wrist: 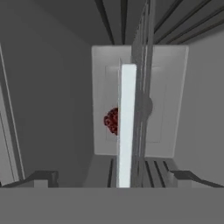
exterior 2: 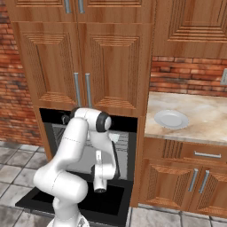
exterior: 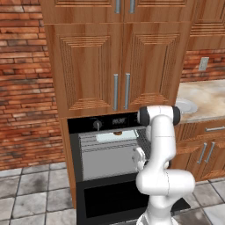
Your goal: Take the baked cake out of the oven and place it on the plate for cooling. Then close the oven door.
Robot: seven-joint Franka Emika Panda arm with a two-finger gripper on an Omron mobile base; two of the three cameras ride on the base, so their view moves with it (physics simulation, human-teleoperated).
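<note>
The black oven [exterior: 110, 121] stands open, its door [exterior: 110, 200] folded down flat in front. On an upper rack inside lies a pale tray [exterior: 116, 136] with the cake [exterior: 117, 132], a small brown lump, on it. In the hand view, which is rolled sideways, the tray [wrist: 127, 127] appears edge-on and the reddish-brown cake [wrist: 111, 120] peeks out from behind it. My gripper [wrist: 113, 179] is open, its fingertips [wrist: 41, 178] wide apart with nothing between them, in front of the oven mouth and well short of the cake. The white plate [exterior 2: 171, 119] sits on the counter to the right.
Wooden cabinet doors [exterior: 116, 66] with vertical handles rise above the oven. A stone counter [exterior 2: 199, 115] with drawers below runs to the right, backed by a brick wall [exterior: 26, 88]. Ribbed grey oven walls and wire racks [wrist: 148, 26] close in around the tray.
</note>
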